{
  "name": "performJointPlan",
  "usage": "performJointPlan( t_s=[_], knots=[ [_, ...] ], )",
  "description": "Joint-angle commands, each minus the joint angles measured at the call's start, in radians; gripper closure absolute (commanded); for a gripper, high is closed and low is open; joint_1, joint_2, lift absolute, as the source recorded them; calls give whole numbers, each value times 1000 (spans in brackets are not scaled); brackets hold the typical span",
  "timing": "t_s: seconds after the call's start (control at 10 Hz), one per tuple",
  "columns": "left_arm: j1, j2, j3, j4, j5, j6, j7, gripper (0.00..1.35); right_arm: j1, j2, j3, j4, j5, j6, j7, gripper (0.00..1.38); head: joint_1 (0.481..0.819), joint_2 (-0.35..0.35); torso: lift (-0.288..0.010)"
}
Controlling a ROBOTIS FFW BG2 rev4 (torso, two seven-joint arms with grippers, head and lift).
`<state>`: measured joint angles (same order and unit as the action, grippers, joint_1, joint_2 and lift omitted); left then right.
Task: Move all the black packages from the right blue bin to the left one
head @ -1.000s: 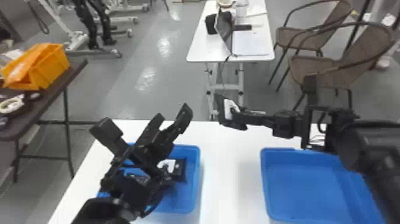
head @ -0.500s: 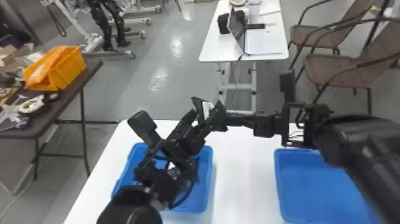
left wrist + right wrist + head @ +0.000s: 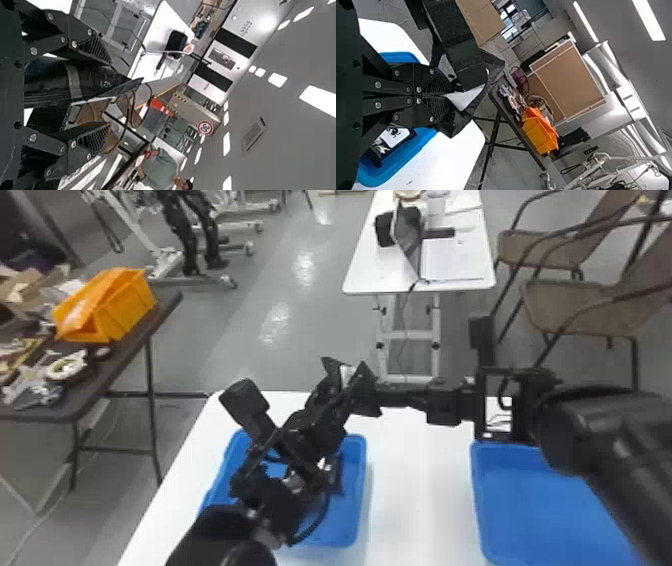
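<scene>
In the head view my left gripper (image 3: pixel 330 394) meets my right gripper (image 3: pixel 369 391) above the far edge of the left blue bin (image 3: pixel 361 490). Between them is a black package with a white patch (image 3: pixel 346 374). In the right wrist view the right gripper (image 3: pixel 447 95) is shut on this black package (image 3: pixel 464 98). The left gripper (image 3: pixel 105 95) stands open in its wrist view, one finger on each side of the dark package (image 3: pixel 85 85). Another black package (image 3: pixel 336 477) lies in the left bin, its white label (image 3: pixel 393 136) visible in the right wrist view. The right blue bin (image 3: pixel 530 500) is partly hidden by the right arm.
Both bins stand on a white table (image 3: pixel 420 480). At the left is a dark table (image 3: pixel 165 307) with an orange bin (image 3: pixel 125 307) and tools. Beyond are a white desk (image 3: pixel 370 265) with a laptop, and brown chairs (image 3: pixel 575 302).
The right gripper has moved left with the package, and the left gripper has come towards it, so the gap between them has closed. The head view has shifted slightly.
</scene>
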<state>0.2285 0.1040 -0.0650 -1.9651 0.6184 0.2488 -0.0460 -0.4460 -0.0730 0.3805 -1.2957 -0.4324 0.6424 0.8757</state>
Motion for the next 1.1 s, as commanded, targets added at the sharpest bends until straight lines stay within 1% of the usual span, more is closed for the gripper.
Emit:
performJointPlan(
  t_s=[0.0,0.4,0.5,0.6,0.7,0.8,0.9,1.0],
  knots=[
    [15,-7,-1,-6,-37,-57,5,1243,1,-1,0,1,0,0,0,1181,695,252,-42],
    [17,-4,-1,-14,-37,-80,11,1243,-2,-1,-2,7,-2,-15,0,1181,695,264,-42],
    [17,-4,-1,-14,-34,-88,11,1243,-7,-1,-2,18,-14,-18,-1,1144,695,264,-42],
    [20,-1,4,-14,-40,-98,11,1243,-7,-1,-5,41,-43,-40,-3,800,695,265,-42],
    [34,5,22,-15,-85,-120,11,1243,10,-1,-42,39,-26,-63,-4,203,695,265,-42],
    [58,6,67,-15,-186,-134,12,1243,61,-1,-115,-8,43,-92,-15,-2,695,267,-42],
    [103,-10,114,-15,-368,-174,20,1243,150,-1,-210,-91,93,-112,-60,116,695,268,-42],
    [153,-47,151,-15,-520,-195,28,1242,251,1,-310,-195,130,-127,-118,243,695,267,-42]
  ],
)
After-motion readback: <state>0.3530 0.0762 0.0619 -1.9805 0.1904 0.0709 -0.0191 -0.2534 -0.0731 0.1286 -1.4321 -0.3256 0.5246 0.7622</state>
